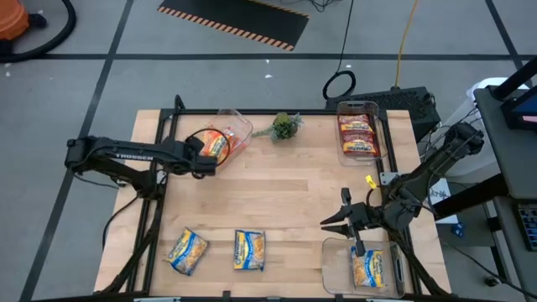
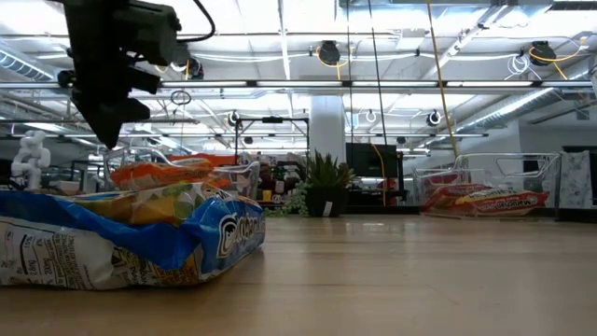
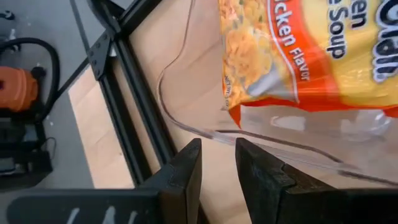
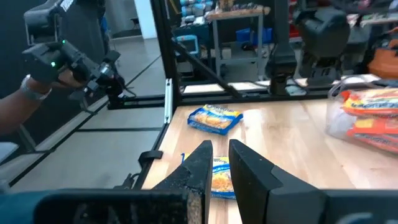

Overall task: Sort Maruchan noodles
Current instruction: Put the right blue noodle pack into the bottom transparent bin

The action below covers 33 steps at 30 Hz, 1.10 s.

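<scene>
From above, the left gripper (image 1: 204, 158) sits at the mouth of an angled clear bin (image 1: 237, 127) holding an orange packet (image 1: 216, 144); its own wrist view adds what the overhead cannot, namely that the fingers (image 3: 186, 171) are drawn close with only a narrow slit between them and hold nothing, the bin's clear rim (image 3: 186, 127) lying just ahead of their tips and the orange chicken-flavour packet (image 3: 311, 56) just beyond that rim, inside the bin.

The right gripper (image 1: 342, 220) hovers over the wooden bench (image 1: 285, 184) just beside a second clear bin (image 1: 344, 262) that holds one yellow-and-blue packet (image 1: 369, 268); overhead its fingers look splayed, yet the right wrist view shows them (image 4: 199, 165) nearly together and empty, which is their true spread; that view also places two yellow-and-blue packets ahead of the tips, one close (image 4: 222, 176) and one farther (image 4: 214, 118), matching the pair (image 1: 249, 250) (image 1: 188, 250) seen from above.

Red-brown packets (image 1: 357, 132) fill a third bin (image 1: 377, 107) well away from both pairs of fingers; the low view shows them stacked (image 2: 485, 199), and a blue-edged packet (image 2: 121, 238) looming close; a green sprig (image 1: 285, 126) lies near the angled bin.
</scene>
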Tool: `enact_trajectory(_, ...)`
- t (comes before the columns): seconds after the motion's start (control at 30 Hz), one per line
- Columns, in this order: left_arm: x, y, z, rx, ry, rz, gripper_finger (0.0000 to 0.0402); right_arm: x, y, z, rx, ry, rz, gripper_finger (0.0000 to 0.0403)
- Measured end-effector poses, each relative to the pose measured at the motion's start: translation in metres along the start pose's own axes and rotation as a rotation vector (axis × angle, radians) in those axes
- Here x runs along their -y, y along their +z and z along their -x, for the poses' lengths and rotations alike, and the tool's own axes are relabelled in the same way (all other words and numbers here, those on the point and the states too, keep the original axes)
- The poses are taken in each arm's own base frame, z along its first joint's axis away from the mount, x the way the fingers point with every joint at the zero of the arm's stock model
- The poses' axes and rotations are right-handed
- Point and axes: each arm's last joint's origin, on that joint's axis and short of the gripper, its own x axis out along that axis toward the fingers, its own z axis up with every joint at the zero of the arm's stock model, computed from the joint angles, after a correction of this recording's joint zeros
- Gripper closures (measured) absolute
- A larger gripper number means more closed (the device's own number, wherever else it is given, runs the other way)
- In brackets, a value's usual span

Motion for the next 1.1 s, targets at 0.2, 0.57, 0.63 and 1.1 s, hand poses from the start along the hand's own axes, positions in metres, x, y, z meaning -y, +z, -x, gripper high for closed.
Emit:
enact_trajectory(0.2, 0.008, -0.014, 0.016, 0.075, -0.079, -0.017, 0.0297, 0.004, -0.006, -0.012, -0.038, 0.001, -0.028, 0.0353)
enact_trajectory(0.57, 0.026, -0.047, 0.05, 0.305, -0.275, -0.003, 0.0297, 0.021, -0.028, -0.054, -0.133, 0.008, -0.092, 0.0353)
enact_trajectory(0.63, 0.028, -0.051, 0.053, 0.311, -0.3, -0.026, 0.0297, 0.023, -0.031, -0.063, -0.12, 0.015, -0.09, 0.0353)
enact_trajectory(1.1, 0.038, -0.056, 0.062, 0.342, -0.414, -0.044, 0.0298, -0.013, -0.032, -0.163, -0.416, 0.105, 0.072, 0.0323)
